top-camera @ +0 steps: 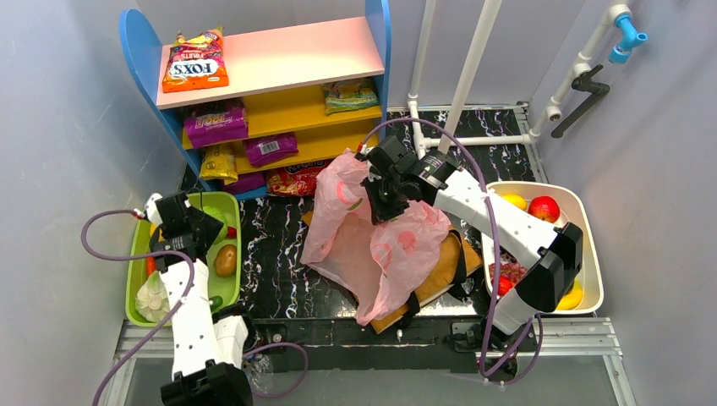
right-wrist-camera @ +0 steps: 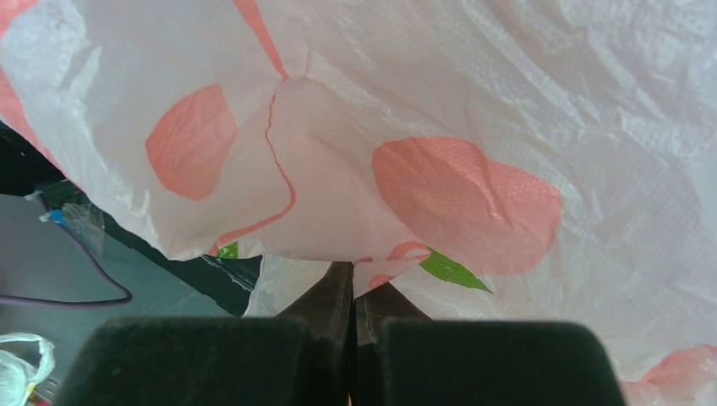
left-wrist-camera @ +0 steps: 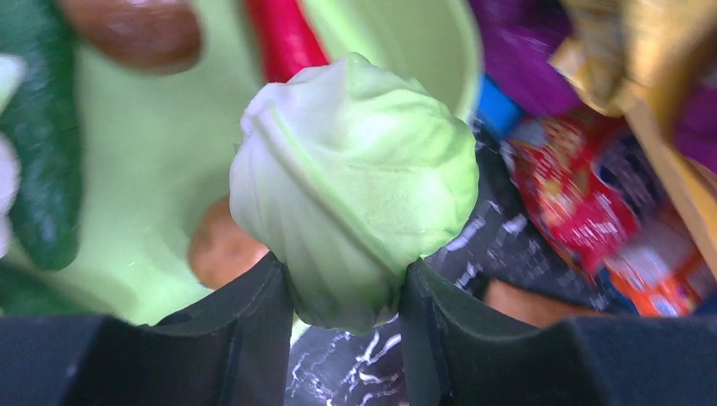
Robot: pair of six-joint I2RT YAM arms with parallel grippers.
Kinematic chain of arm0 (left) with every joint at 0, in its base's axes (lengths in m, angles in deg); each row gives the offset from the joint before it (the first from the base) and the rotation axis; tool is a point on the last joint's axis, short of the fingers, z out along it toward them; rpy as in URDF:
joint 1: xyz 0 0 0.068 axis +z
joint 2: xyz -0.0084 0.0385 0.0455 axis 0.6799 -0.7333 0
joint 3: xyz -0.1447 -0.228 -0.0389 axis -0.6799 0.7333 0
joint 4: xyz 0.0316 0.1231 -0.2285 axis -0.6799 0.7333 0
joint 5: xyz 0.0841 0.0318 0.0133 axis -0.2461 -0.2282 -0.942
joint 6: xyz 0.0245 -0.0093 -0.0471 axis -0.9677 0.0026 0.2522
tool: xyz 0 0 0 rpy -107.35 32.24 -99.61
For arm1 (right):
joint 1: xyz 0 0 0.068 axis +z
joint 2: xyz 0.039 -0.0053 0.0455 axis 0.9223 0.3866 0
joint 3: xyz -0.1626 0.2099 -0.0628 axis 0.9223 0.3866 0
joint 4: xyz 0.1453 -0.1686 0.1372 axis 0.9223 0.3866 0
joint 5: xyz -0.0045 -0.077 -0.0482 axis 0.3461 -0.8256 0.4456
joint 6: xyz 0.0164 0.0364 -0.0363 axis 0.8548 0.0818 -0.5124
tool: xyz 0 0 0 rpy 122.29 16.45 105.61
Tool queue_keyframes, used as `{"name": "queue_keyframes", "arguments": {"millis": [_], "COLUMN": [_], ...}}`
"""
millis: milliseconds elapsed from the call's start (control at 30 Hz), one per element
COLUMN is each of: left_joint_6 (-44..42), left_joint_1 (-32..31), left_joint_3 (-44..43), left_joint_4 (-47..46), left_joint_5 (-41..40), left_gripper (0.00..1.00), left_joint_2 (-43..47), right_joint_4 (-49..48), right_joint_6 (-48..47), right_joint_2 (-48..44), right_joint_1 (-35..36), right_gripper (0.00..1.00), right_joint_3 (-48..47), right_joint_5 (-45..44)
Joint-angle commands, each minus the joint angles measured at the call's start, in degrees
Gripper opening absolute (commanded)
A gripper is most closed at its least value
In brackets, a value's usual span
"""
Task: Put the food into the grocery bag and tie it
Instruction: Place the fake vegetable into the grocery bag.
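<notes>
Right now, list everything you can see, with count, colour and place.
shelf: one, blue, pink and yellow, back left
packets: about seven, orange, purple, green, yellow, red, on the shelf
green tray: one, green, left
vegetables: several, brown, red, white, in the green tray
cabbage: one, pale green, in the left gripper
pink bag: one, pink, centre, in the right gripper
paper bag: one, brown, under the pink bag
white tray: one, white, right
fruit: several, yellow, red, dark, in the white tray
left gripper: one, black, shut on cabbage
right gripper: one, black, shut on pink bag
</notes>
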Motion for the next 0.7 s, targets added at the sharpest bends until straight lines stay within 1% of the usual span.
{"name": "queue_keyframes", "arguments": {"millis": [0,133,200,333,433,567,667], "left_joint_6": [-10.6,-14.6,-16.3,-17.0,-18.4,-19.1,-19.1], "left_joint_1": [0.0,0.0,-0.4,-5.8,-12.9,-23.4,-30.0], "left_joint_3": [-3.5,-4.8,-5.4,-5.8,-7.7,-11.3,-13.0], "left_joint_4": [-3.4,-4.6,-5.5,-8.2,-8.2,-6.3,-6.0], "left_joint_5": [17.9,29.1,37.7,46.6,48.5,48.4,47.4], "left_gripper": [0.00,0.00,0.00,0.00,0.00,0.00,0.00], "left_joint_2": [4.6,8.2,8.9,9.8,9.8,8.1,6.8], "right_joint_4": [-1.3,-2.6,-3.4,-6.3,-8.9,-12.1,-14.7], "right_joint_6": [3.2,5.2,6.3,9.1,11.3,15.0,17.5], "right_joint_2": [-2.7,-3.1,-3.8,-5.8,-7.3,-8.5,-9.3], "right_joint_1": [-1.0,-2.6,-4.0,-7.4,-10.0,-12.4,-13.6], "right_gripper": [0.01,0.01,0.01,0.01,0.01,0.01,0.01], "right_joint_3": [-2.1,-2.2,-2.0,-0.5,0.8,2.5,3.7], "right_joint_5": [1.2,3.7,5.3,9.3,12.3,16.6,20.5]}}
